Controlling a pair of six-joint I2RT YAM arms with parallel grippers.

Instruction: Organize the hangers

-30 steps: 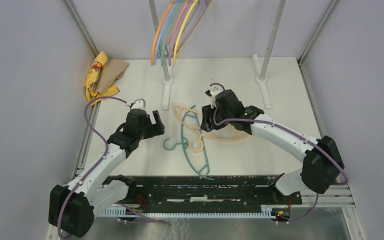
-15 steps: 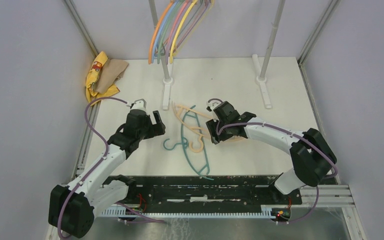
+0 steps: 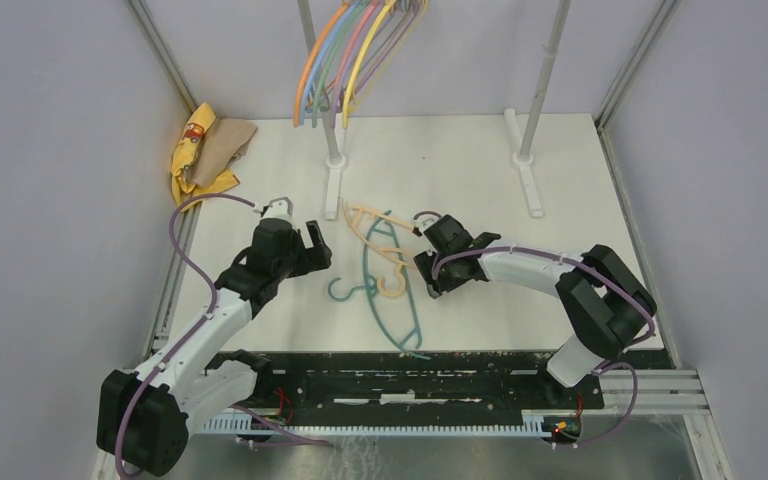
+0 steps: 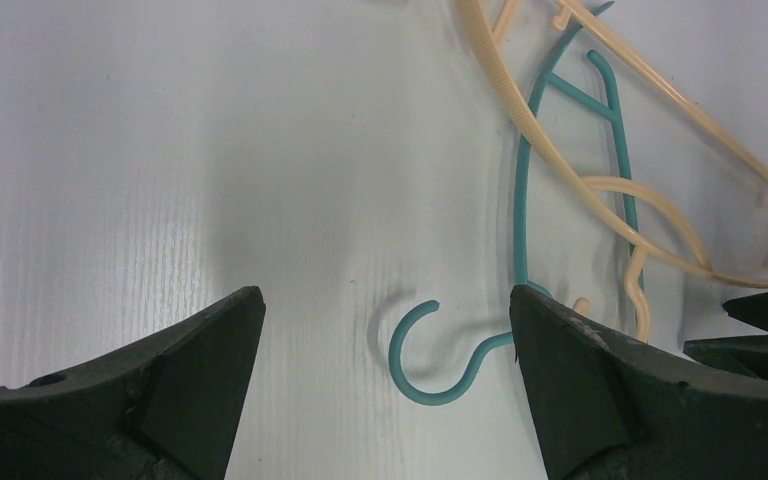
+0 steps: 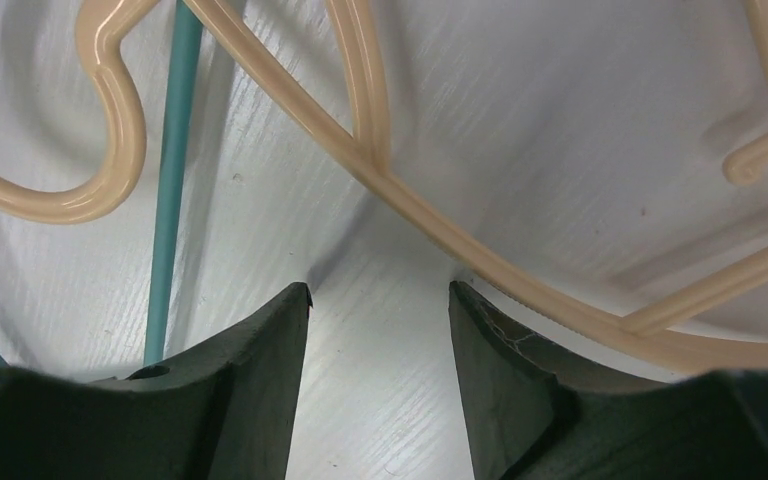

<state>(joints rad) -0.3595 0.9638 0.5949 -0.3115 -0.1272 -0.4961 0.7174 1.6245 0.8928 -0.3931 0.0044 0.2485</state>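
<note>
A teal hanger (image 3: 392, 312) lies on the table with its hook (image 4: 435, 399) pointing left. A peach hanger (image 3: 370, 216) lies across it. Several coloured hangers (image 3: 352, 55) hang on the rack at the back. My left gripper (image 3: 316, 250) is open and empty, above the table just left of the teal hook, which shows between its jaws in the left wrist view (image 4: 385, 300). My right gripper (image 5: 380, 290) is open and low over the table. Its tips are at the peach hanger's bar (image 5: 370, 165), with the teal hanger's bar (image 5: 175, 150) to their left, and it grips nothing.
A yellow and tan cloth (image 3: 205, 150) lies at the back left corner. Two grey rack poles stand on white bases (image 3: 334, 185) (image 3: 526, 165). A black rail (image 3: 390, 372) runs along the near edge. Cage posts and walls enclose the table.
My right gripper has moved down and toward the near side, onto the peach hanger beside the teal one. The hung hangers have swung slightly. My left arm has not moved.
</note>
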